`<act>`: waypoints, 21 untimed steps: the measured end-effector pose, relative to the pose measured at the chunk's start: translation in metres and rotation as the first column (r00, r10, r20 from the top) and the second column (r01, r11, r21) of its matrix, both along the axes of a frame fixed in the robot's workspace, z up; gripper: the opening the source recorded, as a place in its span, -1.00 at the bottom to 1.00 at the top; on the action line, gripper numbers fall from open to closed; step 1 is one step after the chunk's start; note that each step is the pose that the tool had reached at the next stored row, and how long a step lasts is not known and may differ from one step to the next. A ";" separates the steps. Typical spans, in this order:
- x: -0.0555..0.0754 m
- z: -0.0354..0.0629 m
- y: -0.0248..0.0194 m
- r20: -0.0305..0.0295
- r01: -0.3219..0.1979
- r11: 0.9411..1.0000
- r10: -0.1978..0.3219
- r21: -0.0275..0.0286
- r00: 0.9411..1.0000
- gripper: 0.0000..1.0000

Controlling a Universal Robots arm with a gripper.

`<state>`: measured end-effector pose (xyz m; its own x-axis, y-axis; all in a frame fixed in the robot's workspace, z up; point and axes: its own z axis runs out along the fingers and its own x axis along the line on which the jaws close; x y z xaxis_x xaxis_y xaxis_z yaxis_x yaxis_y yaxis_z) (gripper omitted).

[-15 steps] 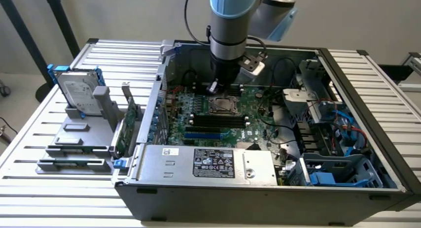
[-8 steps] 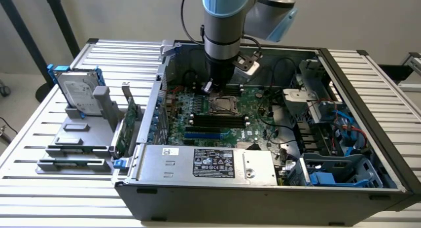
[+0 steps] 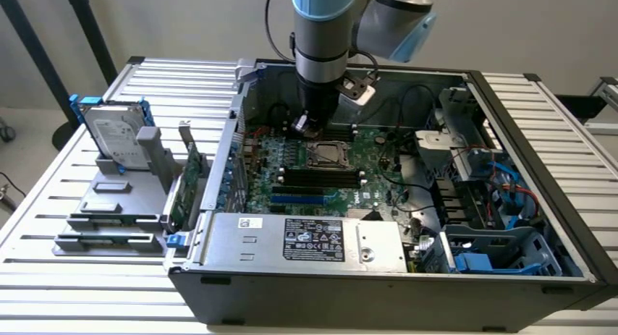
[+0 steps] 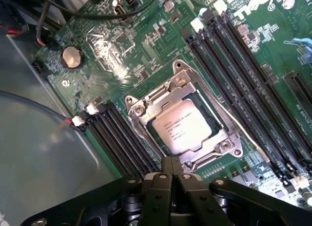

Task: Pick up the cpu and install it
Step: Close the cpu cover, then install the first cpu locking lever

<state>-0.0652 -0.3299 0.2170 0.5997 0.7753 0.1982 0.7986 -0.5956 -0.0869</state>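
Note:
The cpu [image 4: 182,130], a small silver square with printed lettering, lies flat inside the metal socket frame [image 4: 138,108] on the green motherboard [image 4: 112,46]. In the exterior view the cpu [image 3: 326,154] sits in the middle of the board inside the open computer case. My gripper [image 4: 171,160] hovers just beside the socket's edge, and its black fingers are pressed together with nothing between them. In the exterior view the gripper [image 3: 304,126] hangs from the arm, a little above and behind the socket.
Black memory slots [image 4: 234,75] flank the socket on both sides. A silver power supply [image 3: 299,237] and the case walls [image 3: 231,125] hem in the board. Cables [image 3: 406,103] run along the back. On the exterior view's left, a hard drive [image 3: 116,136] and green cards [image 3: 193,179] stand on a grey rack.

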 end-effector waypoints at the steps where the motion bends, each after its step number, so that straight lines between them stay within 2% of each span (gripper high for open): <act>1: 0.000 0.0001 0.0018 0.000 0.000 1.000 0.000 0.000 1.000 -0.79; 3: -0.001 0.0005 0.0038 0.000 0.000 1.000 0.000 0.001 1.000 -0.79; 21: -0.001 0.0008 0.0037 0.000 0.000 1.000 0.000 0.002 1.000 -0.79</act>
